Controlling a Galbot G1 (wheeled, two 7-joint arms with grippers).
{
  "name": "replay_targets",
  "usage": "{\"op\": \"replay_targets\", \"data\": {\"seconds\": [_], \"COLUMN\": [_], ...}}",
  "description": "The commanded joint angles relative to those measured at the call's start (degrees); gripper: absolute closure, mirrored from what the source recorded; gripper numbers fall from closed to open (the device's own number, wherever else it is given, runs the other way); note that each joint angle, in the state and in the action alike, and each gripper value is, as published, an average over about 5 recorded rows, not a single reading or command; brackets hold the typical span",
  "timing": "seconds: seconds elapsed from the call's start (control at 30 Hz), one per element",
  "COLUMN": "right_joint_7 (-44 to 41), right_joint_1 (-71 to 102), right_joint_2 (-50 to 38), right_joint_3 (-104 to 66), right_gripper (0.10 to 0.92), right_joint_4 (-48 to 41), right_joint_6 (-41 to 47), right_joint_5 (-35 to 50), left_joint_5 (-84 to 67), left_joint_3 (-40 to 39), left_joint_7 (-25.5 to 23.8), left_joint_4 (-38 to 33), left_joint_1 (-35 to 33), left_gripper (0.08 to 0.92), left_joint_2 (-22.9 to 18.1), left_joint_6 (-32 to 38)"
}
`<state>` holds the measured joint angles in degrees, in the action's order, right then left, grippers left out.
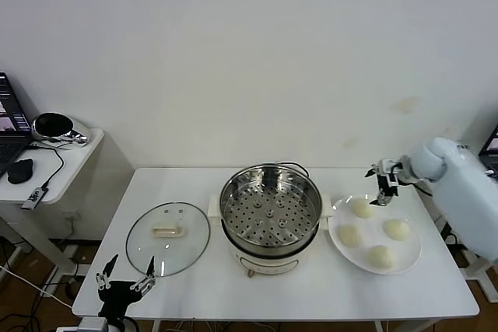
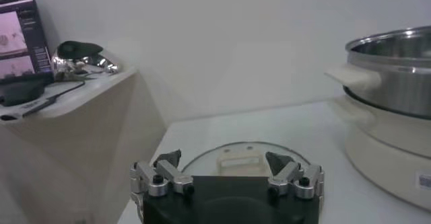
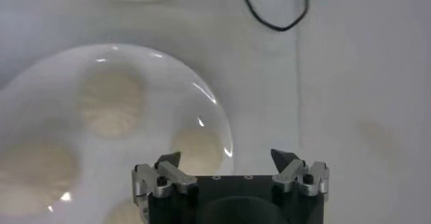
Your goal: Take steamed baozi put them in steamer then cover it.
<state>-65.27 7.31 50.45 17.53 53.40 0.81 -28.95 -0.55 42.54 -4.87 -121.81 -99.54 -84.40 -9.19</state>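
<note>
Several cream-white steamed baozi [image 1: 362,208] lie on a white plate [image 1: 415,249] at the table's right. The steel steamer [image 1: 270,209] stands uncovered mid-table, its perforated tray bare. Its glass lid [image 1: 168,237] lies flat to its left. My right gripper [image 1: 382,196] hangs open just over the plate's far edge, by the rear-left baozi. In the right wrist view that gripper [image 3: 225,157] holds nothing, with one baozi [image 3: 197,148] near one finger and the plate's rim [image 3: 214,104] beside it. My left gripper [image 1: 127,268] waits open at the front-left table edge, just short of the lid [image 2: 202,155], the steamer [image 2: 397,77] off to one side.
A low side table [image 1: 47,162] with a laptop, mouse and headset stands at the far left. A black cable [image 3: 269,17] loops on the table behind the steamer. The white wall closes the back.
</note>
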Motion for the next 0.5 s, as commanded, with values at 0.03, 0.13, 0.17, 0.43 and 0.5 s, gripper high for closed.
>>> {"op": "replay_targets", "data": {"seconds": [0.03,0.13,0.17,0.43,0.5], "right_joint_7": [-1.1,-1.0,-0.9,-0.3,-0.2], "right_joint_1": [-3.8,-3.3,-3.2,-2.0,-1.8], "right_joint_2": [6.4,7.0,7.3,7.9,7.9], "right_joint_3": [3.6,2.9,2.5,0.7,0.4], "right_gripper": [0.203,0.203,0.203,0.203,0.203], "right_joint_4": [-10.4,-11.5,-12.1,-14.4,-14.5], "right_joint_6": [-3.0,-3.1,-3.2,-3.8,-3.8], "right_joint_5": [-4.9,-6.0,-6.6,-8.9,-9.1], "left_joint_5": [0.7,0.8,0.8,0.7,0.7], "left_joint_3": [-0.1,-0.3,-0.3,-0.2,-0.2], "left_joint_7": [0.1,0.1,0.1,0.1,0.1], "left_joint_4": [-0.1,0.0,0.1,0.1,0.2], "left_joint_1": [-0.6,-0.8,-0.8,-1.1,-1.1], "left_gripper": [0.177,0.177,0.177,0.177,0.177], "left_joint_2": [-0.2,-0.1,0.0,0.1,0.2], "left_joint_6": [0.3,0.3,0.3,0.3,0.3]}}
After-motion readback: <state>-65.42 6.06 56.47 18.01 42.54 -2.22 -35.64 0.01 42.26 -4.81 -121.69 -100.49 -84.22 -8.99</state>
